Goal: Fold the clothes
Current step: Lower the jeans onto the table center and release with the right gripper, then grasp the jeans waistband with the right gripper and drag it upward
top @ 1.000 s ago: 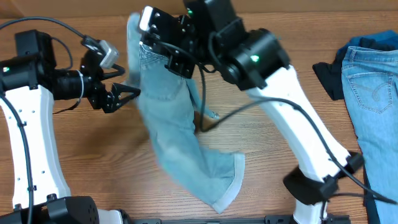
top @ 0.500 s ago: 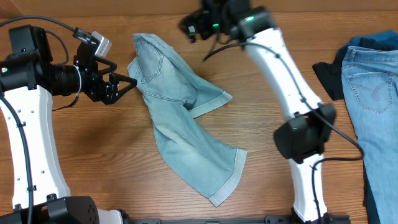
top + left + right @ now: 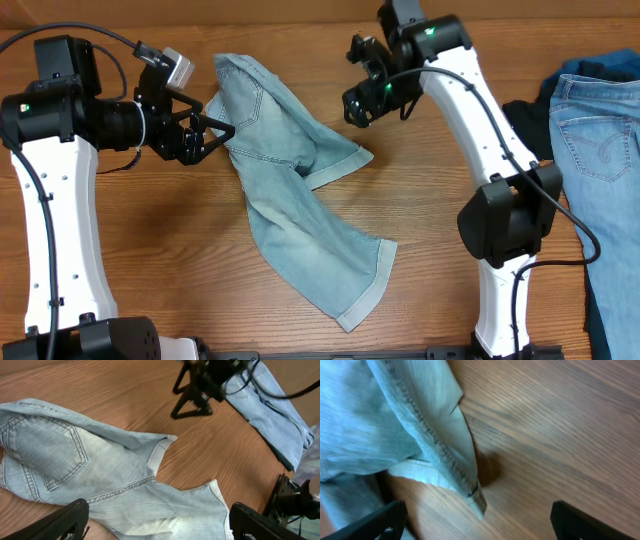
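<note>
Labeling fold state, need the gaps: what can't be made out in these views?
Shorts underside: against the table, every view.
Jeans: overhead, cut off by right edge.
Black garment: overhead, partly covered by the jeans; type unclear.

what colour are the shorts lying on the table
Pale washed blue; the shorts show best in the overhead view.

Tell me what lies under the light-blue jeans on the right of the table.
A darker blue garment pokes out above the jeans, a black garment beside them; how far either runs underneath is covered.
</note>
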Robot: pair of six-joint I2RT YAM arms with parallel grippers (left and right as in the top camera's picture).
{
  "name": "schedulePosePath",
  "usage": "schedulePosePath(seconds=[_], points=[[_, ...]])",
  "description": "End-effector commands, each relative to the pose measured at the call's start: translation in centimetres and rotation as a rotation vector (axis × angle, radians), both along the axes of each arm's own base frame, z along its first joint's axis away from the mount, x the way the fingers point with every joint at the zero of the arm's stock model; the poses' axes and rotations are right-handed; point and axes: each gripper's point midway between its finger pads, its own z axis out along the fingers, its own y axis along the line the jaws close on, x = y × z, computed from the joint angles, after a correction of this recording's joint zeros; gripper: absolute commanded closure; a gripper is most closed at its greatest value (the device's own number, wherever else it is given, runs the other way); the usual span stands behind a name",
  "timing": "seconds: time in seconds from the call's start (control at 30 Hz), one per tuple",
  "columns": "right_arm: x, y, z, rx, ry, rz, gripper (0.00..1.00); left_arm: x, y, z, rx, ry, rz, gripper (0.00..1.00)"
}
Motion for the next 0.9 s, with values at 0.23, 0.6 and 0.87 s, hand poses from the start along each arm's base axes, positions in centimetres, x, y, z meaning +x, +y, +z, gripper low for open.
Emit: schedulePosePath(seconds=[0.23, 0.6, 0.87], points=[[0.8, 4.6, -3.5, 0.035, -0.125, 0.176, 0.08, 1.0, 0.6, -0.5, 0.021, 0.044, 0.073, 0.0], [-0.4, 9.0, -4.1, 0.11, -0.146, 0.28, 0.28, 3.5, 3.0, -4.9, 0.05, 0.262, 0.281, 0.0], [0.2, 9.5, -6.4, 0.121, -0.174, 0.284, 0.4, 3.7, 3.0, -4.8, 0.051, 0.25, 0.282, 0.0]])
